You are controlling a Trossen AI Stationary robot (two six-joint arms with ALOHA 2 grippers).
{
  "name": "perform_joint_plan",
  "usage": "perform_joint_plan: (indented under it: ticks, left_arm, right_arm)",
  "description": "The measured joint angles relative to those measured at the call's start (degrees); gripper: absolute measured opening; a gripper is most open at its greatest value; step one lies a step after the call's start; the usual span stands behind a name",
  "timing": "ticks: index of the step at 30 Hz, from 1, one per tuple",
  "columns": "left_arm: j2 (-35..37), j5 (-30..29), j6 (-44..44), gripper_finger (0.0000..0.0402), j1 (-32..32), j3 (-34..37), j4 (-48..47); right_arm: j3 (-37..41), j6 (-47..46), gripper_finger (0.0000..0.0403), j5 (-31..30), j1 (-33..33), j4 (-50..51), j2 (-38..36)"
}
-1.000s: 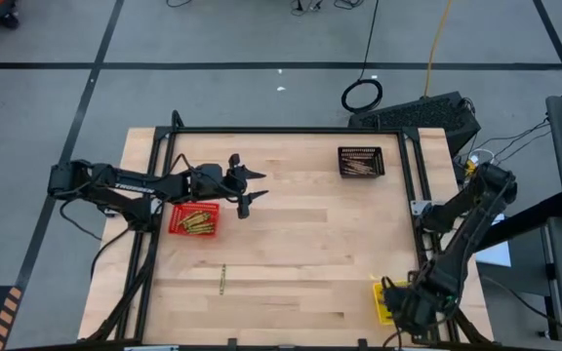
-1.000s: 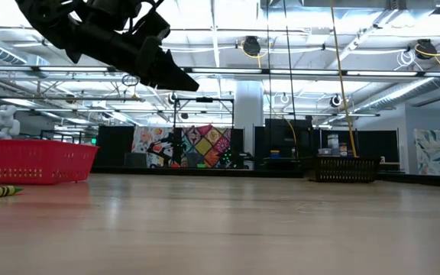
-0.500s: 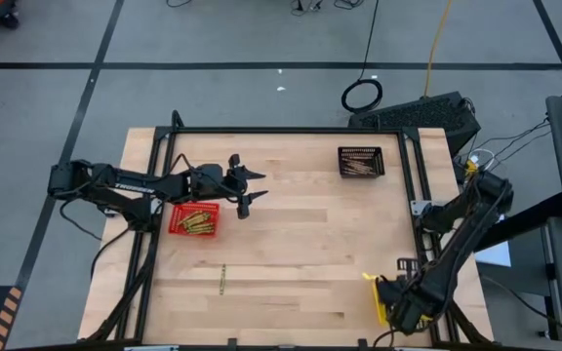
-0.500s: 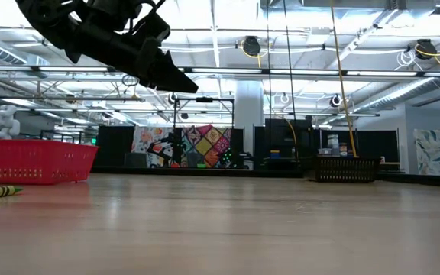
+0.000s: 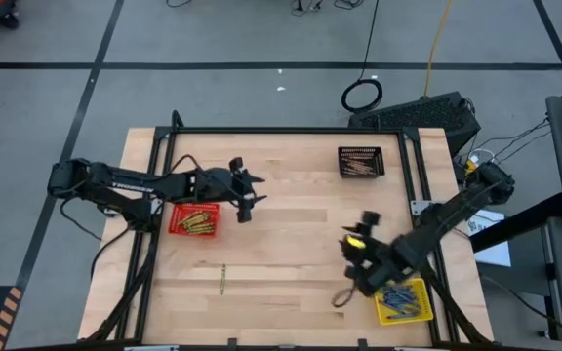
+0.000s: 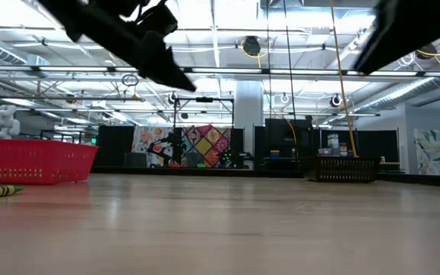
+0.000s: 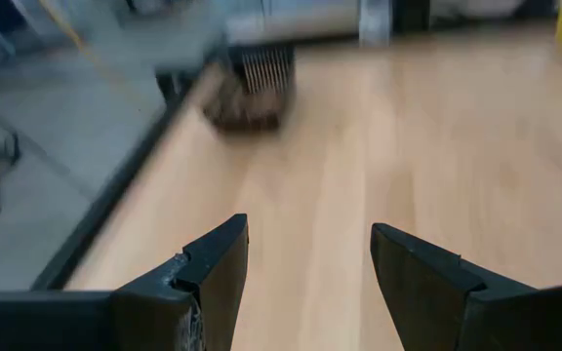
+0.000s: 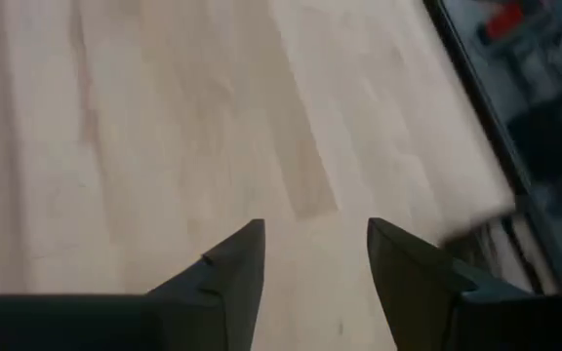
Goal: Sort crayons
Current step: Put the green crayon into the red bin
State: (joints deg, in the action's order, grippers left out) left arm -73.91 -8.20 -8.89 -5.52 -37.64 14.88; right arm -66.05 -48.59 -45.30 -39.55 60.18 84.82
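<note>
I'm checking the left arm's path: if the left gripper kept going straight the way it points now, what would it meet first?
Probably the black basket at the table's far corner. The left gripper is open and empty, with only bare table ahead of it; depth is uncertain.

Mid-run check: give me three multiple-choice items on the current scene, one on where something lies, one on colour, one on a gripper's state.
1. The loose crayon lies:
A. inside the black basket
B. on bare table, nearer the front edge than the red basket
C. in the left gripper

2. The basket holding blue crayons is:
A. red
B. black
C. yellow

3. The right gripper is:
A. open and empty
B. shut on a crayon
C. shut on a basket

Answers: 1 B, it lies alone on wood; 2 C, the yellow basket holds them; 3 A, bare table shows between its fingers.
</note>
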Motion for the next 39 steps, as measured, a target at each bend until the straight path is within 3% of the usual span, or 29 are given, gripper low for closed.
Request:
perform_joint_plan:
  ticks: [3,8,10,13,16,18,21,27,32,35,39]
  left_arm:
    - [0.0,-4.8,-0.5,0.0221,3.8,-6.2,-18.2]
    - [0.0,-10.0,4.2,0.0221,10.3,-12.5,-35.0]
    - [0.3,-11.4,9.0,0.0221,13.2,-14.6,-40.6]
    - [-0.5,-14.1,19.8,0.0221,18.6,-18.1,-49.7]
    - [-2.6,-14.3,33.4,0.0221,24.5,-21.4,-58.2]
    - [-4.1,-13.7,43.7,0.0221,27.9,-22.9,-61.9]
    - [-6.5,-7.8,60.8,0.0221,32.1,-22.9,-64.6]
    - [-13.3,-4.5,94.1,0.0221,40.5,-22.9,-62.9]
    - [-19.0,-1.2,116.5,0.0221,44.7,-22.9,-60.3]
    - [-22.1,-0.6,124.9,0.022,45.6,-22.8,-59.6]
    - [-24.9,-0.3,128.2,0.0203,45.4,-22.8,-58.0]
  right_arm:
    - [4.3,16.9,0.0162,1.4,5.9,-13.2,0.1]
    - [19.2,37.9,0.0156,14.2,15.0,-48.7,0.2]
    - [25.8,43.2,0.0156,17.2,18.3,-64.6,0.4]
    - [32.8,48.5,0.0155,16.5,22.8,-86.9,1.0]
    - [36.3,52.3,0.0155,16.6,26.3,-101.9,2.2]
    - [37.0,53.7,0.0155,16.8,28.1,-106.3,2.4]
    - [37.0,55.2,0.0155,16.8,30.2,-109.1,2.6]
    - [37.0,60.2,0.0155,16.9,32.5,-110.0,2.6]
    - [37.0,63.5,0.0155,17.1,33.6,-110.0,2.6]
    - [37.0,64.9,0.0155,18.5,34.6,-110.1,2.6]
    - [37.0,66.3,0.0155,24.5,36.7,-110.2,2.6]
